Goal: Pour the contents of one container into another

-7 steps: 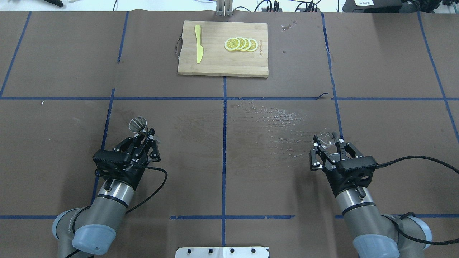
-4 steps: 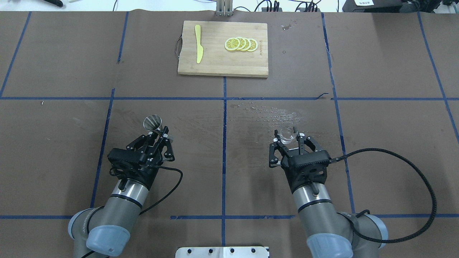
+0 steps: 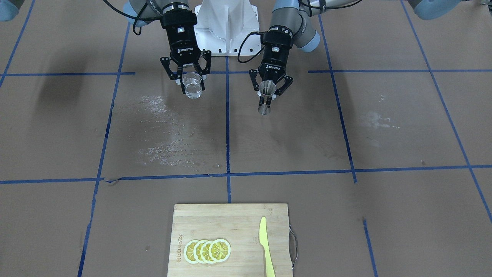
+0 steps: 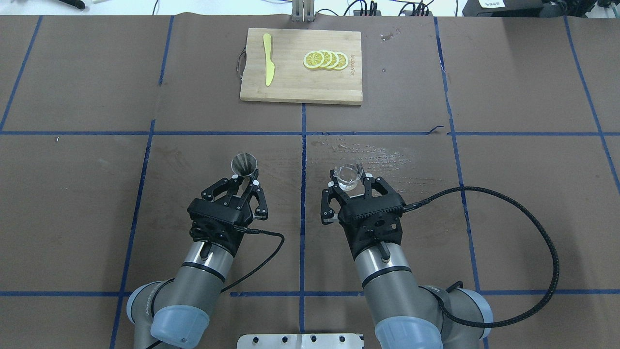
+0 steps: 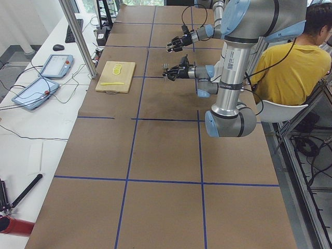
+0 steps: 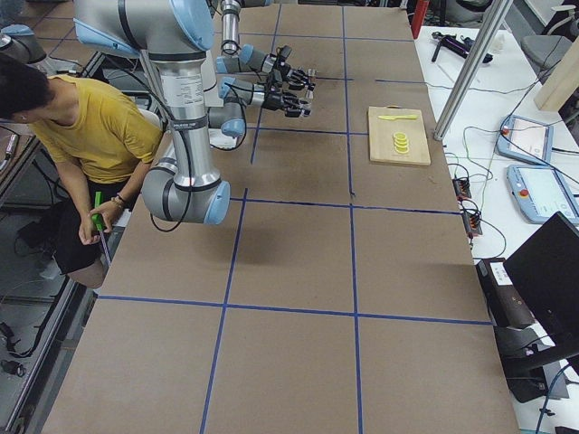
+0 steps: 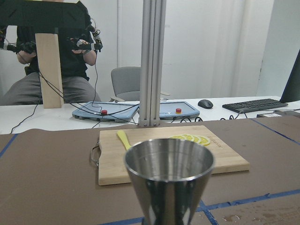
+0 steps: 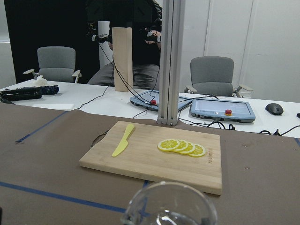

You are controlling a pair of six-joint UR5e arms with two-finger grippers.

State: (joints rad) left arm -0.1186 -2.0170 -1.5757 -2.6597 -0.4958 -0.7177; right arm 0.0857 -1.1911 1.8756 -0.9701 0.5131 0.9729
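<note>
tbl (image 4: 72,72): brown cover, blue tape (image 4: 218,133) grid | bkgd: white wall (image 8: 272,47), grey chairs (image 8: 216,72), alu post (image 7: 152,61), white desk (image 8: 65,101)

The grippers held one clear glass beaker (image 4: 348,176) and one steel jigger (image 4: 244,165); the table held one wooden cutting board (image 4: 295,85), one yellow knife (image 4: 268,59) and four lemon slices (image 4: 325,59). Two robot arms were in view, with one left gripper (image 4: 245,181) and one right gripper (image 4: 348,183). One person in a yellow shirt (image 6: 99,127) sat nearby.

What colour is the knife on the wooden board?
Pale yellow; the flat knife shows best in the overhead exterior view.
</note>
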